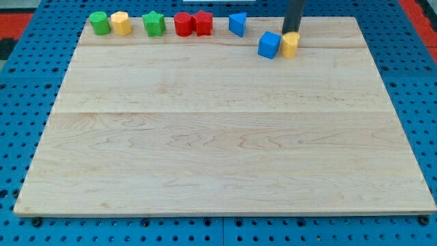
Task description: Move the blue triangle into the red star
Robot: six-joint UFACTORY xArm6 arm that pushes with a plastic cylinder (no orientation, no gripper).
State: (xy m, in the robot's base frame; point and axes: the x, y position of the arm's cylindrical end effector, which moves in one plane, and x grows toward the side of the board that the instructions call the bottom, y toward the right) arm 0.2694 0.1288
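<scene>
The blue triangle (237,24) sits near the top edge of the wooden board (225,137), just right of the red star (203,22), with a small gap between them. My tip (291,32) is at the view's top right, touching or just above the top side of a yellow block (289,45). A blue cube (269,45) rests against that yellow block's left side. The tip is to the right of the blue triangle, apart from it.
Along the top edge, from the left: a green block (100,22), a yellow block (121,22), a green star (154,24), and a red block (183,24) touching the red star. A blue pegboard (20,102) surrounds the board.
</scene>
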